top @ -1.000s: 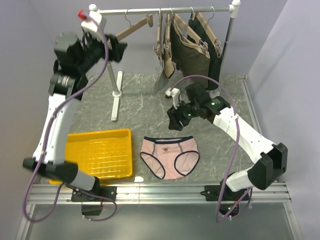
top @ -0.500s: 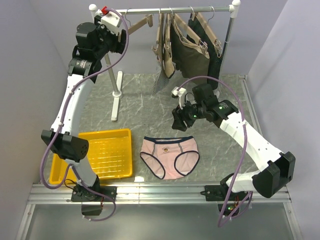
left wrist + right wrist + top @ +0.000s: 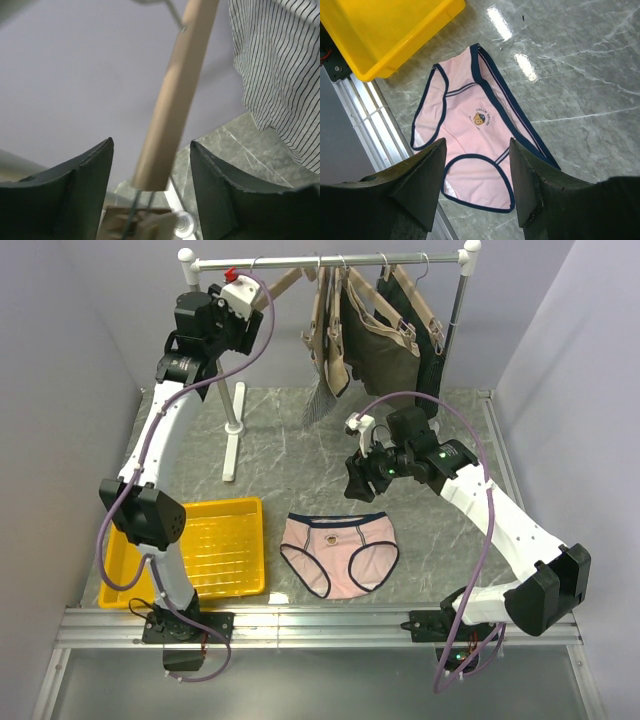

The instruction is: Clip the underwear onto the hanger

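The pink underwear (image 3: 338, 552) with navy edging lies flat on the table near the front edge. My right gripper (image 3: 352, 485) hovers above it, open and empty. In the right wrist view the underwear (image 3: 470, 125) shows between and below that gripper (image 3: 477, 145). The tan hanger (image 3: 285, 282) hangs tilted at the left end of the rail. My left gripper (image 3: 262, 310) is raised to it. In the left wrist view the hanger (image 3: 180, 85) bar runs between the fingers of the left gripper (image 3: 151, 145), which stands open with a gap on each side.
A yellow tray (image 3: 205, 545) sits at the front left, also in the right wrist view (image 3: 385, 30). The rack's rail (image 3: 330, 260) and post (image 3: 238, 405) stand at the back. Hangers with dark olive garments (image 3: 385, 335) and a striped garment (image 3: 280, 75) hang to the right.
My left arm has swung down and to the right, bringing its fingers around the tan hanger's bar, with the jaws slightly narrower. The right gripper has barely shifted above the underwear.
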Robot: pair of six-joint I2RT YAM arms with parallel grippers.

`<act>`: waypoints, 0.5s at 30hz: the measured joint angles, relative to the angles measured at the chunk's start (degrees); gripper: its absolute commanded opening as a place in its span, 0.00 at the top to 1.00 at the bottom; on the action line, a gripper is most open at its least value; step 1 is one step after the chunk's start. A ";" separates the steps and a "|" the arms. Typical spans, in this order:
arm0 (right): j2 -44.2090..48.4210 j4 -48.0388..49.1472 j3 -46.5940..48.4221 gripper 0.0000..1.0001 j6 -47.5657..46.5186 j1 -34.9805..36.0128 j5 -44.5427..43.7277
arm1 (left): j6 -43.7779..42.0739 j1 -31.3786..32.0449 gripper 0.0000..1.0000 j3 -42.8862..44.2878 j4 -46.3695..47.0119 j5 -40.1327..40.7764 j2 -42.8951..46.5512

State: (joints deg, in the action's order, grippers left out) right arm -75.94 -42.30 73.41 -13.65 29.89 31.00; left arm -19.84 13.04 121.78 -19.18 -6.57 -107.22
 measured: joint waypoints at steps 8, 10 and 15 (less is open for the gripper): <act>-0.02 0.61 -0.94 0.40 0.26 -0.31 0.17 | -0.44 0.00 0.59 0.55 -0.15 -0.11 -1.40; -0.02 0.66 -0.94 0.40 0.33 -0.33 0.17 | -0.33 0.00 0.71 0.92 -0.15 -0.13 -1.40; -0.02 0.70 -0.94 0.40 0.35 -0.37 0.17 | 0.17 -0.09 0.95 1.07 0.52 -0.48 -1.40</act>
State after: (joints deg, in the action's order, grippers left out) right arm -75.96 -41.60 72.47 -13.30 29.52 31.18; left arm -19.66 12.95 122.85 -18.65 -7.05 -108.62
